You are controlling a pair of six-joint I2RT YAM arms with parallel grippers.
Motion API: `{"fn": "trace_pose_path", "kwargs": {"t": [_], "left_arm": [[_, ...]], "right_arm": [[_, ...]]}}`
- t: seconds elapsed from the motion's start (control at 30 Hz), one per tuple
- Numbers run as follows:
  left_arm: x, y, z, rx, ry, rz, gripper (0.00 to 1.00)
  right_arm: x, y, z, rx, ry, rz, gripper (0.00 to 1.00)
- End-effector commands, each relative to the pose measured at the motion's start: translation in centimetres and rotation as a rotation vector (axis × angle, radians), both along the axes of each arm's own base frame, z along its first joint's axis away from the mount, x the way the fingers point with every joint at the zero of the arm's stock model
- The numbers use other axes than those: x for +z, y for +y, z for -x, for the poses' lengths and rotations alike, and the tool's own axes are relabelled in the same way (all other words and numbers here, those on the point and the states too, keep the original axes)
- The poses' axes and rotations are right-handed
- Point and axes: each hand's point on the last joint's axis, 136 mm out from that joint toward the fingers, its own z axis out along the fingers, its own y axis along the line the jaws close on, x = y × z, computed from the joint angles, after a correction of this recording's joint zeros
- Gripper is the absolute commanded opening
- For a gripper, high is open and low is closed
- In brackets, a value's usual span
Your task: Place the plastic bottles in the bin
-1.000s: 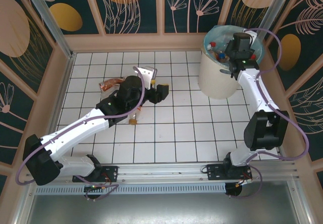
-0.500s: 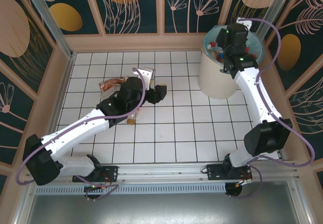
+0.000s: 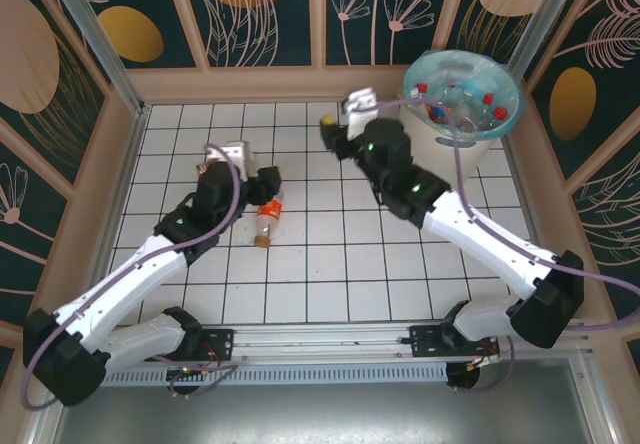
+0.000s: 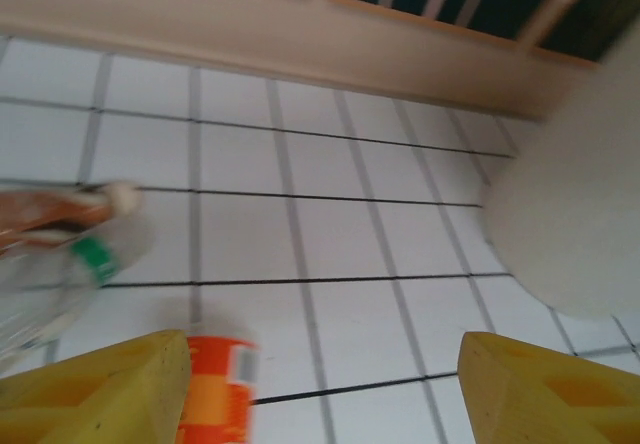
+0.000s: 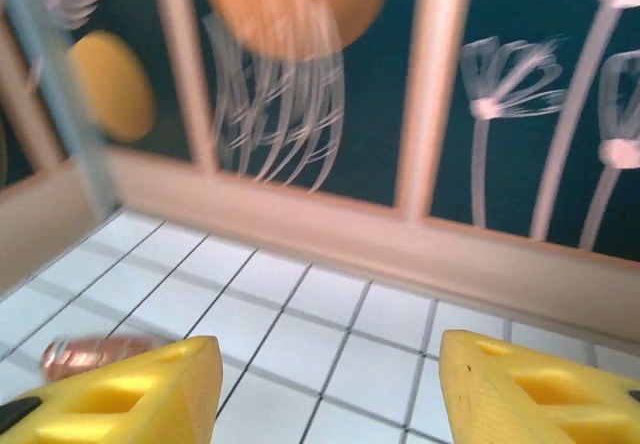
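**A:** Plastic bottles (image 3: 455, 107) with red and blue caps are heaped in the bin (image 3: 430, 164), is that right?

**B:** Yes, inside its blue-green bag (image 3: 505, 116). In the top view the bin stands near the right gripper (image 5: 325, 394), off to one side and not touching it.

**A:** And how is that gripper?

**B:** Its jaws are spread wide with nothing between them. It hangs above the white tiled desk (image 3: 340, 254), facing the back wall (image 5: 440, 84). A crushed brown bottle (image 5: 95, 354) lies on the tiles ahead of it, beyond the finger on the left of its wrist view (too blurred to read any label).

**A:** The left gripper (image 4: 325, 394)?

**B:** It is also wide open and empty. An orange-labelled bottle (image 4: 215, 384) lies on the desk below it, just inside the finger on the left of that wrist view. I cannot tell whether the two touch.

**A:** Is anything else close to it?

**B:** The brown bottle lies ahead and to the left of that gripper. A clear bottle (image 4: 70, 279) with a green band is just beside it. The bin's cream wall rises ahead on the gripper's right, well apart.
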Motion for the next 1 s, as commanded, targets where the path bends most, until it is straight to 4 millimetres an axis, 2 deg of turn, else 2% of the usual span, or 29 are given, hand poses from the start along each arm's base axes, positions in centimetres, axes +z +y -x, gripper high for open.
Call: {"fn": "trace_pose_path", "kwargs": {"t": [0.0,0.07,0.17,0.33,0.47,0.57,0.63,0.73,0.87,0.97], "left_arm": [[-1.3,1.9,1.0,0.019,0.062,0.088,0.72],[-2.3,2.9,1.7,0.031,0.089,0.112,0.72],[-4.3,3.4,3.1,0.026,0.15,0.158,0.73],[-8.2,4.5,5.6,0.063,0.238,0.202,0.74],[-10.7,5.4,7.0,0.117,0.274,0.257,0.74],[-11.7,6.2,7.6,0.163,0.28,0.285,0.74],[-11.9,6.9,7.8,0.195,0.266,0.279,0.74],[-11.5,8.4,8.0,0.252,0.232,0.249,0.74],[-10.8,9.6,8.2,0.296,0.2,0.213,0.74],[-10.6,9.6,8.1,0.294,0.192,0.216,0.74]], "right_arm": [[-0.9,4.2,2.9,0.219,-0.229,0.184,0.59],[-3.9,6.0,4.3,0.32,-0.282,0.301,0.6],[-8.1,8.2,6.6,0.492,-0.346,0.441,0.6],[-13.5,11.1,9.9,0.756,-0.399,0.58,0.6],[-18.3,13.2,11.1,0.879,-0.366,0.726,0.6],[-22.5,14.2,11.8,0.942,-0.324,0.869,0.61],[-24.6,14.6,11.7,0.952,-0.311,0.943,0.61],[-26.8,15.0,11.7,0.963,-0.309,1.011,0.63],[-27.2,15.7,12.0,0.992,-0.312,0.991,0.64],[-28.0,15.8,12.0,1.011,-0.311,1.018,0.64]]}}
